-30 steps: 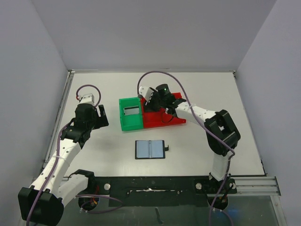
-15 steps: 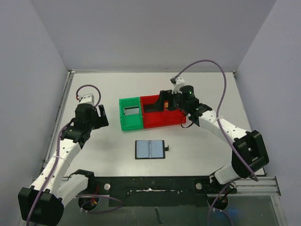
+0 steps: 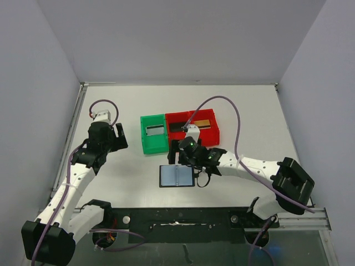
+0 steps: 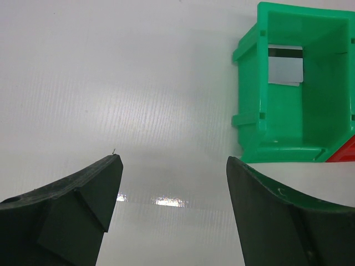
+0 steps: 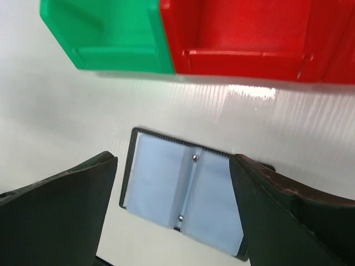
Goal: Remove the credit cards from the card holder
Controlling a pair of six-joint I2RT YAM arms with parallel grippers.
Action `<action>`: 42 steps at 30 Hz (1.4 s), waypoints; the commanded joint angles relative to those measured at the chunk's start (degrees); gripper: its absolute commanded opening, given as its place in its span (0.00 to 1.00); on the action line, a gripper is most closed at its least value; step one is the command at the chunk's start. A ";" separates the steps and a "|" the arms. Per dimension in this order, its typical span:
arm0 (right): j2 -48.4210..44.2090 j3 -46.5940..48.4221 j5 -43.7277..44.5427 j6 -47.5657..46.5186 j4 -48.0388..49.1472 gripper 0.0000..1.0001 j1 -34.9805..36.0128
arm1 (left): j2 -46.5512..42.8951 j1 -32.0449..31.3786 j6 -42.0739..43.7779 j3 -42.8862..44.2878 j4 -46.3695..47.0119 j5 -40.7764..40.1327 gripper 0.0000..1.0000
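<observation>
Green bin (image 3: 155, 146), two red bins (image 3: 209, 137) touching alongside, white table (image 3: 249, 119)

Robotics lab, a closed test cell rather than a home or shop. Plain white tabletop (image 3: 255, 111) boxed in on three sides by bare pale walls (image 3: 177, 39). White-and-black left arm (image 3: 77, 172) and right arm (image 3: 244, 165) bolted side by side to a black rail (image 3: 183, 217) at the near edge, beside a length of bare metal profile (image 3: 302, 213). Purple cables (image 3: 236, 119) looping loose over the joints. Only a few staged props out on the surface: green bin (image 5: 116, 55), red bin (image 5: 244, 61) touching it, and an open card holder (image 3: 176, 175) lying flat nearby.
</observation>
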 commanded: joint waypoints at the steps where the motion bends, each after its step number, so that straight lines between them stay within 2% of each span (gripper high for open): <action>1: 1.90 3.75 14.07 8.16 -6.01 0.81 5.32 | -1.18 0.47 0.94 0.21 3.19 -0.68 0.76; 7: 6.49 5.42 10.92 10.03 -6.55 0.61 8.28 | -1.54 0.63 0.87 0.22 3.18 -0.88 0.76; 18: 13.15 9.42 5.17 9.37 -6.86 0.60 8.66 | -0.96 0.67 0.94 0.25 3.19 -0.21 0.76; 22: 15.57 10.67 3.28 9.38 -7.53 0.52 8.60 | -1.10 0.81 0.94 0.17 3.27 -0.39 0.76; 29: 18.34 9.55 1.77 11.04 -9.30 0.53 8.48 | -0.97 0.84 0.94 0.20 3.28 -0.21 0.76; 31: 18.86 9.28 1.71 11.06 -9.65 0.47 8.38 | -0.71 0.91 0.93 0.16 3.28 -0.07 0.76; 36: 17.78 5.59 -1.05 11.20 -5.49 0.22 6.86 | -0.33 0.96 1.02 0.20 3.36 0.62 0.76; 42: 15.12 -2.51 -7.50 12.94 4.68 0.15 3.91 | -0.44 0.91 1.11 0.17 3.41 0.84 0.76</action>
